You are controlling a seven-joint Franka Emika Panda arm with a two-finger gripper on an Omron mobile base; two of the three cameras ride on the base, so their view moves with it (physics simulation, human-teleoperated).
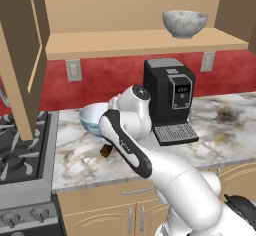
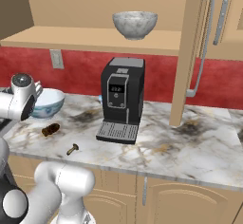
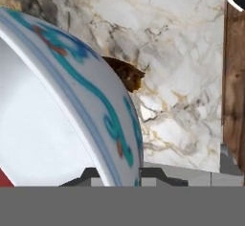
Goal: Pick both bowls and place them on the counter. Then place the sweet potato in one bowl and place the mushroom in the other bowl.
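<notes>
My gripper (image 3: 122,176) is shut on the rim of the white bowl with the blue pattern (image 3: 103,110), one finger on each side of the wall. That bowl (image 1: 92,117) (image 2: 47,102) is at the left end of the marble counter (image 1: 225,130) (image 2: 190,147); I cannot tell whether it rests on the slab or hangs just above it. The sweet potato (image 1: 106,151) (image 2: 50,129) (image 3: 127,74) lies on the counter just in front of the bowl. The tiny mushroom (image 2: 72,149) lies nearer the counter's front edge. The grey stone-like bowl (image 1: 184,23) (image 2: 135,24) stands on the wooden shelf above.
A black coffee machine (image 1: 169,100) (image 2: 121,99) stands on the counter right of the bowl. A gas stove (image 1: 20,150) adjoins the counter's left end. An open cabinet door (image 1: 20,55) hangs at the left, and a tan cabinet side with a handle (image 2: 201,42) at the right.
</notes>
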